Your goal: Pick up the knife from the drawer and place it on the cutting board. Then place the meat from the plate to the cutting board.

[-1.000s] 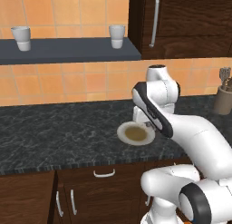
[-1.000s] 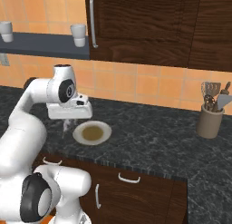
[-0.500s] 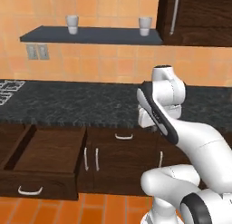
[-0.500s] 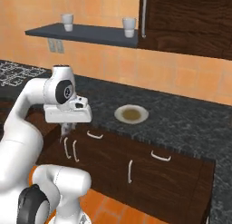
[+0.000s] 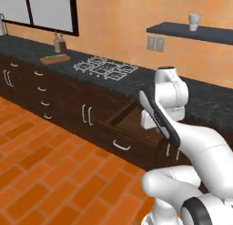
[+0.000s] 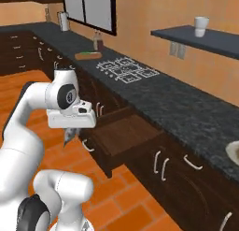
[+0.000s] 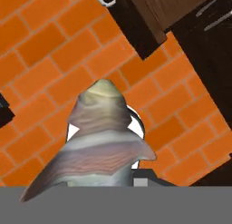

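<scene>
My gripper (image 6: 70, 131) is shut on the meat (image 7: 103, 136), a pale grey-white strip that hangs down from it over the brick floor. In the right base view the meat (image 6: 68, 136) dangles just left of the open drawer (image 6: 122, 137). The drawer (image 5: 133, 120) is pulled out, and its reddish-brown inside looks bare. Far along the counter lies the cutting board (image 5: 55, 59), with the green-handled knife (image 5: 54, 57) on it. From the other side, the board (image 6: 88, 55) and the knife (image 6: 85, 53) are small and distant. An edge of the plate (image 6: 234, 152) shows at the far right.
A stove grate (image 5: 105, 68) sits on the dark counter (image 6: 186, 108) between the drawer and the board. Bottles (image 5: 59, 43) stand behind the board and a paper towel roll (image 6: 64, 21) stands farther along. A wall shelf holds a white cup (image 6: 201, 26). Orange brick floor (image 5: 45, 174) lies open to the left.
Both base views have swung along the counter as the base drove, bringing the stove, cutting board and open drawer into sight. The gripper stays shut on the meat.
</scene>
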Robot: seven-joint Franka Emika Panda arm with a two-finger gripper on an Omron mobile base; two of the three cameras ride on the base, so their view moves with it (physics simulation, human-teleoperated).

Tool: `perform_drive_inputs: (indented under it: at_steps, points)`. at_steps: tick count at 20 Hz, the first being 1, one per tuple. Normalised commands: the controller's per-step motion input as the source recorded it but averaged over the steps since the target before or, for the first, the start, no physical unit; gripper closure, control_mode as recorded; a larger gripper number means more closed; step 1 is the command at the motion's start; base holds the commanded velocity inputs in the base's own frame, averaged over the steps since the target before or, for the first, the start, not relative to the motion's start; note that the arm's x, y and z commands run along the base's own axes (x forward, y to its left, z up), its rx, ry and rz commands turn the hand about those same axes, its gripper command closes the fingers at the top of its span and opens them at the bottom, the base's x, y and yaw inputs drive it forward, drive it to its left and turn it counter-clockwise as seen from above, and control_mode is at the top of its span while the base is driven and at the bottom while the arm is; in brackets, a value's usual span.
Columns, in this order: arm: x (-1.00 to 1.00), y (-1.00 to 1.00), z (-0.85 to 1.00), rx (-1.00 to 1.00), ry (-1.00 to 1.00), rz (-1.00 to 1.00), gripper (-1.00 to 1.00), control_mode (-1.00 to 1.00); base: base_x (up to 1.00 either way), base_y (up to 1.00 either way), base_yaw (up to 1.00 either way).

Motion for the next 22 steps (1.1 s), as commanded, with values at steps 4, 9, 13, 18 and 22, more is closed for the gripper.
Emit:
perform_drive_inputs:
  at_steps: [4, 9, 13, 18, 22]
  points:
    - [0.00, 0.00, 0.00, 0.00, 0.00, 0.00, 1.00, 1.00, 0.17, 0.66, 0.74]
    - [0.00, 0.00, 0.00, 0.00, 0.00, 0.00, 1.00, 1.00, 0.89, 0.40, 0.39]
    - [0.00, 0.00, 0.00, 0.00, 0.00, 0.00, 1.00, 1.00, 1.00, 0.13, 0.08]
    - [0.00, 0.00, 0.00, 0.00, 0.00, 0.00, 1.00, 1.00, 1.00, 0.21, 0.08]
    - [0.00, 0.00, 0.00, 0.00, 0.00, 0.00, 1.00, 1.00, 1.00, 0.13, 0.05]
